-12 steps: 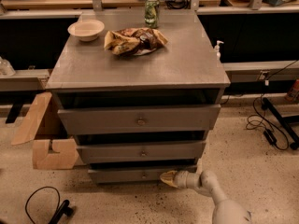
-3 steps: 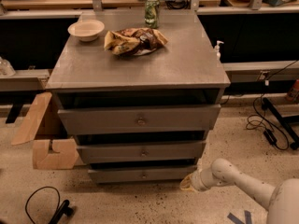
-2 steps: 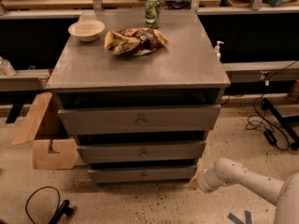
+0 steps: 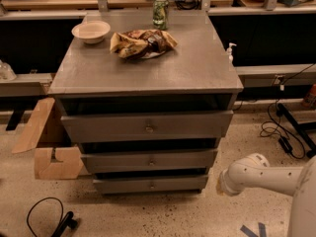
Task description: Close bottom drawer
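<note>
The bottom drawer (image 4: 150,184) sits just left of my pincer (image 4: 220,182), lowest in the cabinet (image 4: 197,68), its front looking almost home. I judge the push nearly finished; next I'd check it's flush and nudge if not. How wide the pincer stands, I cannot tell.

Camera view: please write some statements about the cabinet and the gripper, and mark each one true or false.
1. The gripper is low, beside the right end of the bottom drawer. True.
2. The can stands on the floor. False: it stands on the cabinet top.
3. The bowl lies left of the snack bag. True.
4. The cardboard box is right of the cabinet. False: it is on the cabinet's left.
</note>
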Action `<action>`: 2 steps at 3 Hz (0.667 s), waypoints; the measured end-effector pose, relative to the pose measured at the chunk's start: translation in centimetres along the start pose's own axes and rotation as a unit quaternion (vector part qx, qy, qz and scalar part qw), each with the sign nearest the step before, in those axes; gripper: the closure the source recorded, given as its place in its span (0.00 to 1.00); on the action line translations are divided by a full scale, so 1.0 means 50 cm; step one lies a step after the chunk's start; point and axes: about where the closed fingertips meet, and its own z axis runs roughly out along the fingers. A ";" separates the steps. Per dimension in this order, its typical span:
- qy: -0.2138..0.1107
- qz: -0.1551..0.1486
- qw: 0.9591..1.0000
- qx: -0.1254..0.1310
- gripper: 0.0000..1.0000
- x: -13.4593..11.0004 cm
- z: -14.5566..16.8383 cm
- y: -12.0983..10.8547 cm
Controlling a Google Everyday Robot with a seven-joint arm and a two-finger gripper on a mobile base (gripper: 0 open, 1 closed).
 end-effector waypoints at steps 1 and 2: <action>0.083 -0.020 0.996 0.010 1.00 0.044 -0.173 0.058; 0.116 0.016 0.992 0.053 1.00 0.083 -0.308 0.142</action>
